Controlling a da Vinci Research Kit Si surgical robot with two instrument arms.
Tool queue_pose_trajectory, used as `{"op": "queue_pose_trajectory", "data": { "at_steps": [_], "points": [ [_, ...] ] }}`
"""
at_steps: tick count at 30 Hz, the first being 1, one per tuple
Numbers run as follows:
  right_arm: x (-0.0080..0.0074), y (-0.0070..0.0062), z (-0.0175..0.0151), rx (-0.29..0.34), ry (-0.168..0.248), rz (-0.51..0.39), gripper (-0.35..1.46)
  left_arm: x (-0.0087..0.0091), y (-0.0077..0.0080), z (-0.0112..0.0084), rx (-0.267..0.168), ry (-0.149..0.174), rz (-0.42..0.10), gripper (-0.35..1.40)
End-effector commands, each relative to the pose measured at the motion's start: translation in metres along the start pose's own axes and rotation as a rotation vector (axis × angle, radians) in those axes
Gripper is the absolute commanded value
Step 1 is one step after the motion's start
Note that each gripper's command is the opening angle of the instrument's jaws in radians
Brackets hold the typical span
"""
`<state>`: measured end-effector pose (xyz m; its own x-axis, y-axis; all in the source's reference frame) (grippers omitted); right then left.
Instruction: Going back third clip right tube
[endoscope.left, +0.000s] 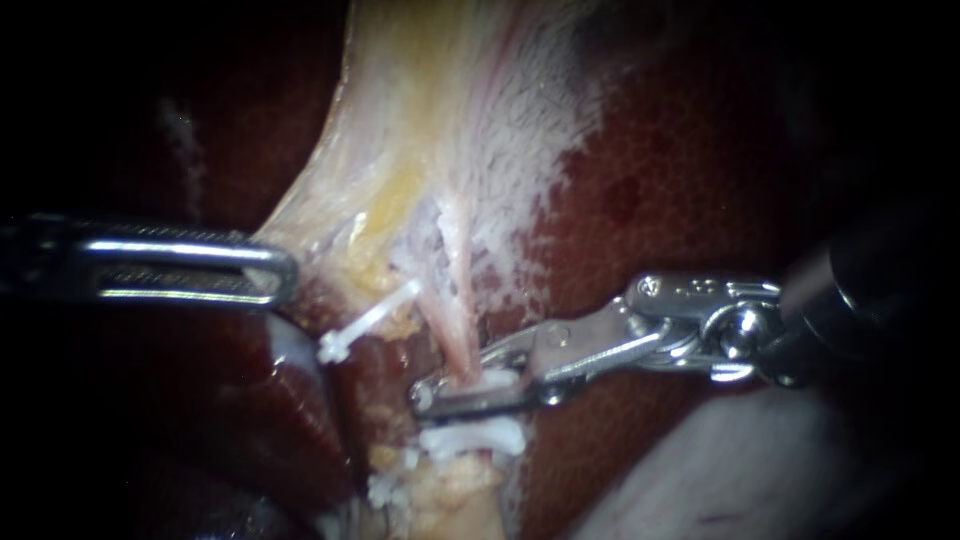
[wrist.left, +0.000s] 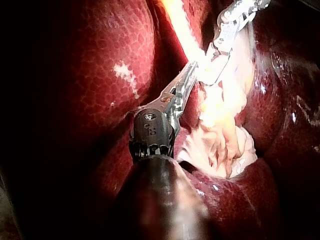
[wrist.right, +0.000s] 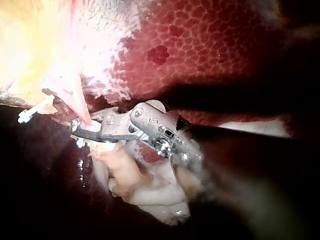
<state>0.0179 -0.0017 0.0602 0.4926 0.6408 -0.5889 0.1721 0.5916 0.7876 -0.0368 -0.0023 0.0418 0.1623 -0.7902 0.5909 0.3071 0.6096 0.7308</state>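
Dark liver (endoscope.left: 700, 180) surrounds us: our right instrument (endoscope.left: 450, 380) clasps the clip (endoscope.left: 495, 380) on the right tube (endoscope.left: 455, 335); our left instrument (endoscope.left: 285, 270) grips gallbladder (endoscope.left: 420, 120). Retreating before those jaws release could tear the tube.

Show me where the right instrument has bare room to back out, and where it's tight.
Free: the bare liver above the right instrument, between the pale edge of the gallbladder and the shaft. Crowded: around the right tube, where that instrument's tip sits above stacked white clips, with another clip and the left instrument close beside.
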Motion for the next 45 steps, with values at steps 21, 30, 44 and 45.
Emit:
{"op": "queue_pose_trajectory", "data": {
  "at_steps": [21, 30, 44, 45],
  "points": [
    [0.0009, -0.0001, 0.0018, -0.033, 0.056, -0.152, 0.53, 0.0, -0.0001, 0.0, 0.0, 0.0, 0.0, -0.35],
    [0.0009, 0.0003, 0.0012, -0.137, 0.085, -0.253, 0.6, 0.0, -0.0002, -0.0001, 0.0, 0.0, 0.0, -0.35],
    [0.0, -0.0005, -0.0053, -0.182, 0.066, -0.338, 0.6, 0.0001, 0.0, 0.0, -0.002, -0.001, 0.0, -0.35],
    [-0.0001, -0.0007, -0.0058, -0.181, 0.066, -0.343, 0.6, 0.0001, 0.0001, 0.0, -0.002, -0.001, 0.0, -0.35]
  ]
}}
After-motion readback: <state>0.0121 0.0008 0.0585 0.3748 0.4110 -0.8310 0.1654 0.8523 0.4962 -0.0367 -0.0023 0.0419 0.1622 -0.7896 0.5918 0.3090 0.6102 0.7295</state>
